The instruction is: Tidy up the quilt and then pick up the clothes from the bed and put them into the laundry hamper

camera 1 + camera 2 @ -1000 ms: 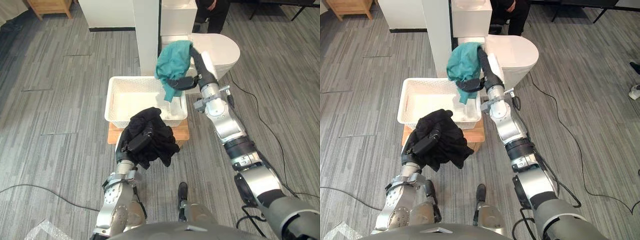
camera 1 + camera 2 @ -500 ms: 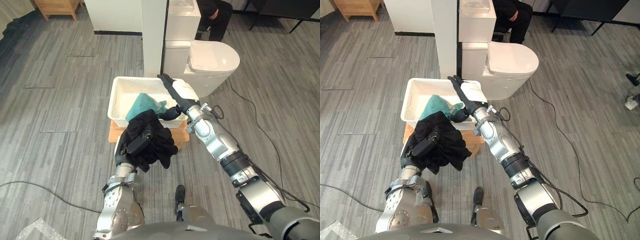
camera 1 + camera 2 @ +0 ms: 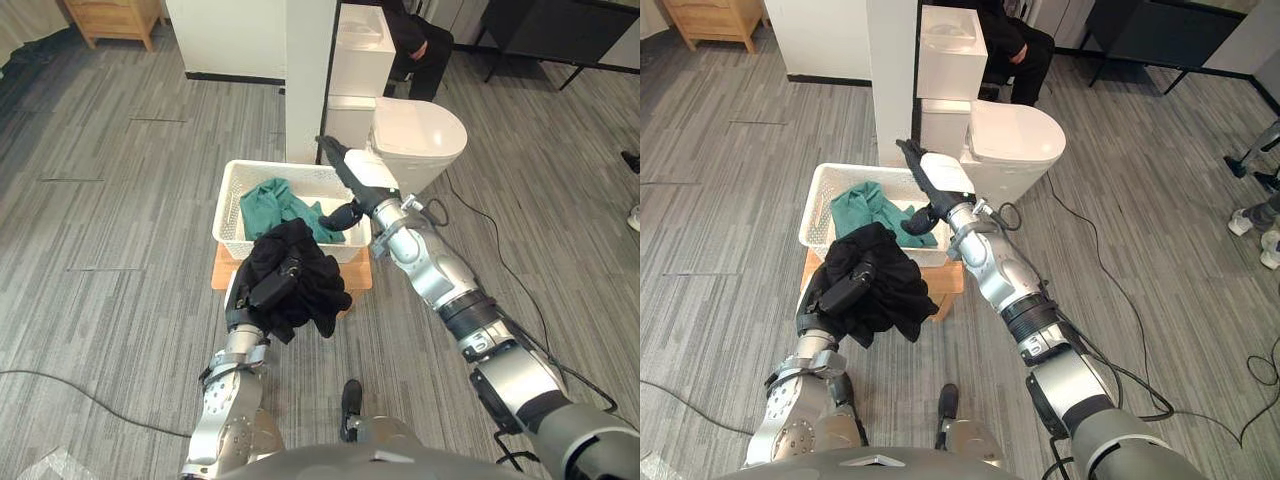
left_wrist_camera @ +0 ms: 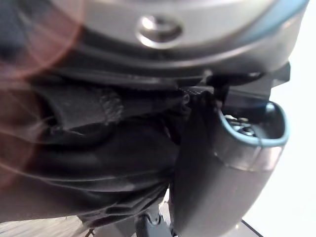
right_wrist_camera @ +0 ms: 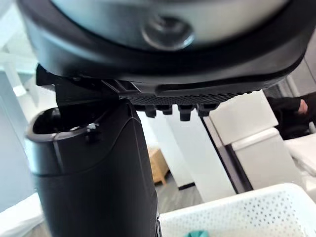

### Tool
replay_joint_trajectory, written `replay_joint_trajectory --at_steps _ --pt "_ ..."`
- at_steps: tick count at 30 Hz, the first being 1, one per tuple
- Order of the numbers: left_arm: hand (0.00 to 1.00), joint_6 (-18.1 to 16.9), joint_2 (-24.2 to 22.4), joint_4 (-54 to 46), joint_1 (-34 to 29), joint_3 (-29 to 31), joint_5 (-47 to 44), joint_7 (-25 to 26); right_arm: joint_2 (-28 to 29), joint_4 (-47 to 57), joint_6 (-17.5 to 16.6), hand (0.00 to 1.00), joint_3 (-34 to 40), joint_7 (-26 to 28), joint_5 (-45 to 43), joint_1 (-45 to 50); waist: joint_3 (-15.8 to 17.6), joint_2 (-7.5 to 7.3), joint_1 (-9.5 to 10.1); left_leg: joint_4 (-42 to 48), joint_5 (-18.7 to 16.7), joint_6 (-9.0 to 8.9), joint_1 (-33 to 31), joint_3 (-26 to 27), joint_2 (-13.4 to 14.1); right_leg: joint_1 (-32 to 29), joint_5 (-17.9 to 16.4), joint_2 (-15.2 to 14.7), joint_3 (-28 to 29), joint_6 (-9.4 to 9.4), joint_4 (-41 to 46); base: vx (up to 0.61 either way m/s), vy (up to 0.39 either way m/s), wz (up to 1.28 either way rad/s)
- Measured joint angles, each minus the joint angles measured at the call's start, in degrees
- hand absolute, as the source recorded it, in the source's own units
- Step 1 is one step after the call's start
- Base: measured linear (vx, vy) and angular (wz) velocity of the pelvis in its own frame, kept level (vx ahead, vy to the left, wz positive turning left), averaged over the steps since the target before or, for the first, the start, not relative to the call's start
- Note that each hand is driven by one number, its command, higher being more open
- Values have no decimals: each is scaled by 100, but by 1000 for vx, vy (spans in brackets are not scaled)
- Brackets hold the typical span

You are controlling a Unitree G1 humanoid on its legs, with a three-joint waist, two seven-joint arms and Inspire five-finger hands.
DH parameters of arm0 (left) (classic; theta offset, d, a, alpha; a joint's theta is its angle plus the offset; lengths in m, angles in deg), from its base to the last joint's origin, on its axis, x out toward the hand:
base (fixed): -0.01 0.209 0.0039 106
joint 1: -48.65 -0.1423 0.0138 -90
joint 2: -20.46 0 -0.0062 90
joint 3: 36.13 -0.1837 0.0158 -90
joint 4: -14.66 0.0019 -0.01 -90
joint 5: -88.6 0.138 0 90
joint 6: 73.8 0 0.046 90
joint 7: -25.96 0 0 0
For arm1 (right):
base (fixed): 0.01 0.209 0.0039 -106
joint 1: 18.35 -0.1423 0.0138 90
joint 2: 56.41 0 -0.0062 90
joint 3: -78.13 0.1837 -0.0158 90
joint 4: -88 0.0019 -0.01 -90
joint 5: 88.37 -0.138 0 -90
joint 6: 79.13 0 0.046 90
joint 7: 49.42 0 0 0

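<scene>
A teal garment [image 3: 281,204] lies inside the white perforated laundry hamper [image 3: 227,210]. My right hand [image 3: 357,178] hovers over the hamper's right rim, fingers straight, open and holding nothing; its wrist view shows the hamper's wall [image 5: 247,210] just below. In front of the hamper's near edge, my left hand [image 3: 266,291] is raised and shut on a bundle of black clothes [image 3: 310,275], which drapes over and around it. The left wrist view shows the black cloth [image 4: 98,153] pressed against the hand.
The hamper stands on a low wooden stool [image 3: 222,277]. Right behind it are a white pillar [image 3: 308,70] and a toilet [image 3: 418,130], with a person in dark clothes [image 3: 412,35] seated further back. A wooden cabinet [image 3: 105,15] stands far left on the grey plank floor.
My right hand lowered the teal garment into the hamper and let it go, then opened above the right rim. The left hand kept hold of the black clothes. The camera shifted slightly.
</scene>
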Motion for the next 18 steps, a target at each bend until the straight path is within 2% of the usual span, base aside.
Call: replay_joint_trajectory --at_steps 4,8,12,14,16,18 --pt "0 0 9 -188 216 270 442 259 -30 82 81 100 571 -18 -1 103 -1 -1 3 1 12 5 -9 1 -4 0 6 -4 0 9 -4 -10 0 0" --pt "0 -2 4 -572 413 424 453 376 -11 -22 206 100 1172 -77 -4 558 -1 -2 0 1 29 7 -14 7 -14 0 31 -15 -8 33 -9 0 0 0" --pt "0 -40 22 -872 521 472 456 457 14 -1059 469 100 1952 -286 -34 880 -3 2 -50 1 50 53 -10 14 -16 1 47 -50 -7 18 -6 0 0 0" --pt "0 -43 46 -894 528 468 454 469 -19 -1943 603 100 2392 -493 -259 886 -3 3 -127 1 32 37 -8 13 -16 5 48 -51 -7 17 -9 0 0 0" --pt "0 -43 116 -894 534 457 451 476 -98 -2491 624 100 2640 -590 -376 905 -4 4 -155 0 18 22 -6 13 -15 9 49 -51 -8 17 -17 0 0 0" --pt "0 -69 195 -896 694 528 454 552 -293 -3160 639 100 3060 -704 -814 1364 -13 35 -172 1 -10 5 24 6 -15 86 61 -50 -10 29 -79 0 0 0"
